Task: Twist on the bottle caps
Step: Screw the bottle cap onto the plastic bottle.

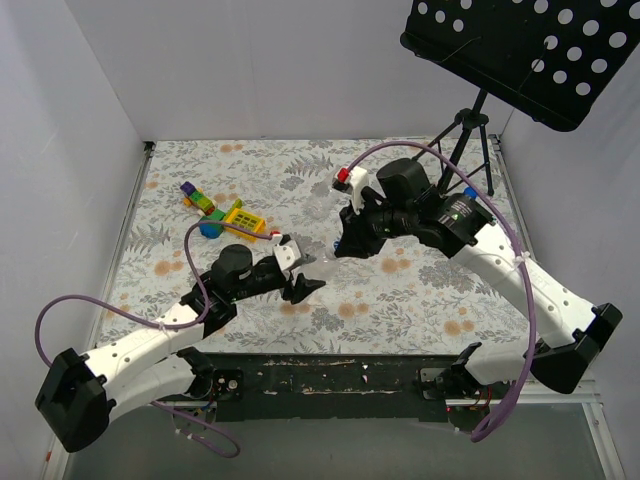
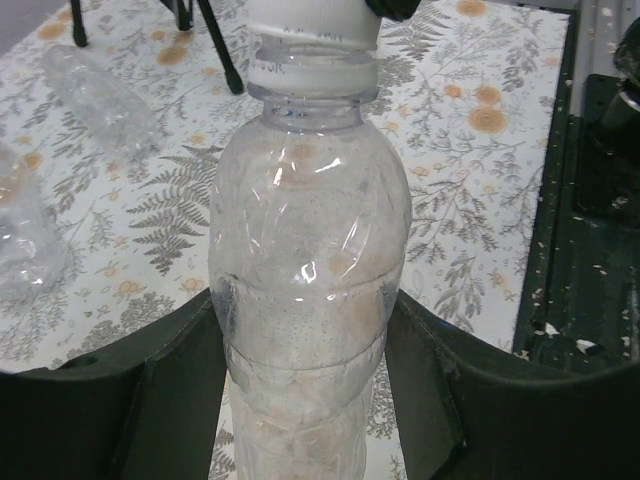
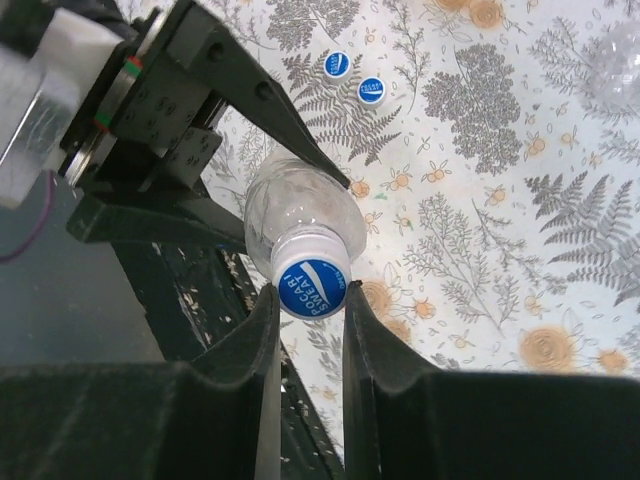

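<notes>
Right wrist shows my right hand (image 3: 308,330) clenched on the blue-and-white cap (image 3: 312,287), which sits on the bottle (image 3: 300,215) that my left hand (image 2: 310,360) grasps mid-body above the worktop (image 3: 480,200). Thin, empty, crushable plastic, I judge: grip it gently near the stiffer shoulder.

The cap (image 2: 310,22) is cut off at twelve o'clock, the held bottle (image 2: 305,300) at six; a second bottle (image 2: 22,240) is cropped at nine o'clock.
</notes>
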### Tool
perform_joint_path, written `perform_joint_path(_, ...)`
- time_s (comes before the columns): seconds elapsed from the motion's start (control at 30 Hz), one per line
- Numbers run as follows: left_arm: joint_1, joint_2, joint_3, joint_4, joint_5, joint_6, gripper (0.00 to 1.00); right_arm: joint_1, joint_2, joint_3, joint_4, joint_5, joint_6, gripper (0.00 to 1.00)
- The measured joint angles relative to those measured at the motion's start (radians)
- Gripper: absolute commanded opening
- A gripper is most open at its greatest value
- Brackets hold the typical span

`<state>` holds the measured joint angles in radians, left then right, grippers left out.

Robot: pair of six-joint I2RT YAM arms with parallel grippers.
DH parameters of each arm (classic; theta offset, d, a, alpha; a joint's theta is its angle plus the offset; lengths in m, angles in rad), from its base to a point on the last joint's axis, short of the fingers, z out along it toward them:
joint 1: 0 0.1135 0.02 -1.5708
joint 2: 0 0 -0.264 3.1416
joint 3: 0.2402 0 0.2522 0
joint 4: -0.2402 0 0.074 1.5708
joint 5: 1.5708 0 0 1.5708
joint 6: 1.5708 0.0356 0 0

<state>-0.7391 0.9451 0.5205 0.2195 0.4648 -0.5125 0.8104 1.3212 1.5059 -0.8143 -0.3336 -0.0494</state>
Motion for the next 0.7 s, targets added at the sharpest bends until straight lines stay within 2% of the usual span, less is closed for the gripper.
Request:
perform_joint_path(0.17,-0.024,-0.042,-0.042,0.02,-0.139,0.037,0.08,0.001,-0.002,-0.04,0.058,0.043,0.171,0.03)
perform_joint_path(0.2,-0.023,-0.044,-0.044,0.036,-0.163,0.052,0.08,0.001,-0.002,-0.046,0.058,0.042,0.202,0.09)
perform_joint_path(0.33,-0.041,-0.068,-0.044,0.102,-0.225,0.101,0.07,0.01,0.006,-0.049,0.055,0.028,0.263,0.48)
perform_joint_path(0.4,-0.045,-0.077,-0.043,0.116,-0.238,0.106,0.06,0.011,0.002,-0.049,0.055,0.025,0.268,0.58)
perform_joint_path(0.53,-0.046,-0.08,-0.04,0.123,-0.249,0.098,0.05,0.011,-0.039,-0.04,0.055,0.05,0.239,0.67)
perform_joint_path(0.7,-0.046,-0.072,-0.026,0.124,-0.256,0.069,0.05,0.011,-0.16,-0.04,0.086,0.104,0.226,0.73)
